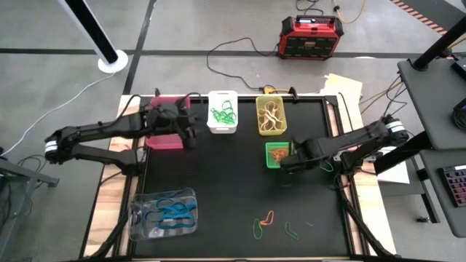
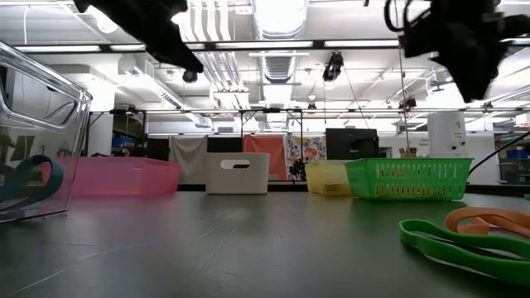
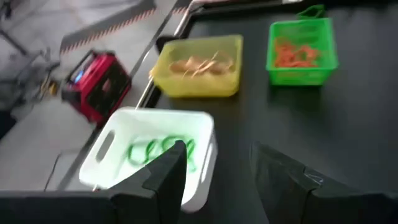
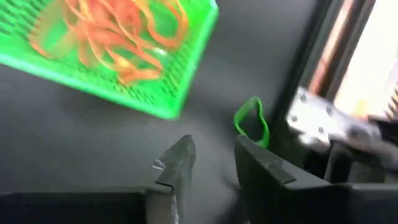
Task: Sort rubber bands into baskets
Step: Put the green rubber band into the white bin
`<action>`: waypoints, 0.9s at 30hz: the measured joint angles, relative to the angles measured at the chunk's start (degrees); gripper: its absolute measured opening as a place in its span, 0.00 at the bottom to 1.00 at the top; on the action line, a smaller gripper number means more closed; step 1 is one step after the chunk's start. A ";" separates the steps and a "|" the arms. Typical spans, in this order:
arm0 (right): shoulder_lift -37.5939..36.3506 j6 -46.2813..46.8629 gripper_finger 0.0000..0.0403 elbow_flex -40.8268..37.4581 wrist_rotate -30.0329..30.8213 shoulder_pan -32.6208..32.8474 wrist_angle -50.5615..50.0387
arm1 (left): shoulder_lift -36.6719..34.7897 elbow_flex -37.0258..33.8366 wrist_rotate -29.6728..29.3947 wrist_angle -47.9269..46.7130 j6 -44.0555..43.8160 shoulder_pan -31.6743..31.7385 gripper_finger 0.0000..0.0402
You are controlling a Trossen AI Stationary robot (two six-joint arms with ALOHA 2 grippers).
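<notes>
Item: sorting table, black mat, five bins in use.

Bins: magenta bin point(image 1: 163, 138) under our left arm; white bin point(image 1: 223, 111) holding green bands; yellow-green bin point(image 1: 271, 116) holding pale yellow bands; green mesh basket point(image 1: 277, 154) holding orange bands; clear bin point(image 1: 163, 213) at the near left holding blue bands. Each bin evidently takes one colour.

Left gripper point(image 3: 214, 171): fingers parted, nothing between them, hanging between the magenta and white bins, probably just clear of a drop.

Right gripper point(image 4: 208, 163): just beside the mesh basket, fingers a little apart, empty; a green loop point(image 4: 252, 119) shows just past its fingertips on the mat.

Unsorted bands: an orange band point(image 1: 266, 217) and green bands point(image 1: 257, 228) lie loose near the front edge, well apart from both grippers. We judge these remain to be fetched.

Off-table: red-black box point(image 1: 312, 36) on the floor.
</notes>
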 joint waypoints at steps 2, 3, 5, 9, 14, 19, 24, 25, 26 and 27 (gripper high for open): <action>0.06 -0.18 0.24 -1.08 -2.20 0.10 0.00 | -0.77 -0.17 0.00 0.37 0.64 -1.37 0.40; 0.36 -1.56 0.23 -1.74 -3.57 0.08 -0.10 | -1.23 -0.17 -0.01 0.37 0.64 -1.71 0.40; 1.61 -5.73 0.20 -3.50 -6.37 0.22 0.06 | -1.91 -0.17 -0.07 0.19 0.49 -2.12 0.40; 5.17 -10.69 0.14 -8.37 -13.43 0.97 0.10 | -3.28 -0.17 -0.13 -0.44 0.40 -2.21 0.40; 9.82 -8.14 0.08 -13.46 -13.73 4.29 0.15 | -4.30 -0.17 -0.15 -0.64 0.40 -2.21 0.40; 13.50 -1.15 0.03 -15.57 -8.41 8.33 5.42 | -4.11 -0.17 -0.15 -0.55 0.67 -2.19 0.40; 16.83 0.53 0.02 -16.37 -6.77 11.65 6.83 | -3.51 -0.17 -0.15 -0.57 0.80 -2.19 0.40; 17.31 -0.13 0.02 -16.37 -6.33 12.80 7.42 | -3.51 -0.17 -0.15 -0.56 0.54 -2.19 0.40; 17.69 -0.66 0.03 -16.24 -6.09 13.98 8.00 | -3.56 -0.17 -0.15 -0.55 0.04 -2.21 0.40; 18.13 -1.08 0.03 -15.90 -6.12 15.12 8.04 | -3.59 -0.17 -0.15 -0.57 -0.64 -2.19 0.40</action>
